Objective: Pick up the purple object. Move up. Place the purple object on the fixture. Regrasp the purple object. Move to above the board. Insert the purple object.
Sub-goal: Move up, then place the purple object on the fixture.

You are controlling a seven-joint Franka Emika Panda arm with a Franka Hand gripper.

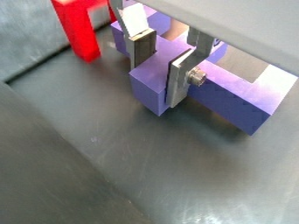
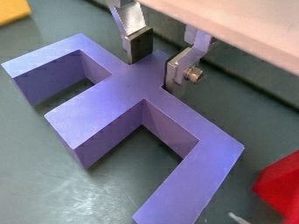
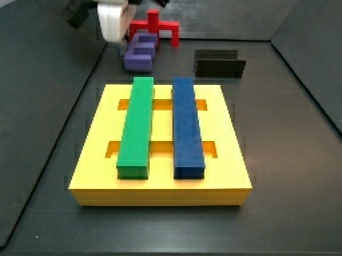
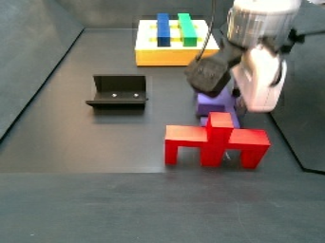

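The purple object (image 2: 122, 105) is held just above the dark floor (image 1: 70, 175), its crossbar, legs and central stem facing up in both wrist views (image 1: 205, 92). In a side view it shows beyond the far edge of the board (image 3: 163, 140), partly hidden by the arm (image 3: 139, 52); in a side view only a small part is visible below the arm (image 4: 214, 98). The jaws (image 2: 162, 58) straddle the central stem: one silver finger (image 2: 136, 37) stands on one side of it and the other finger (image 2: 187, 68) on the opposite side, both against the purple faces. The red piece (image 4: 216, 140) stands just beside the purple object (image 1: 82, 26). The fixture (image 4: 117, 91) sits well apart, empty (image 3: 219, 64). The board carries a green bar (image 3: 136, 125) and a blue bar (image 3: 186, 125), side by side.
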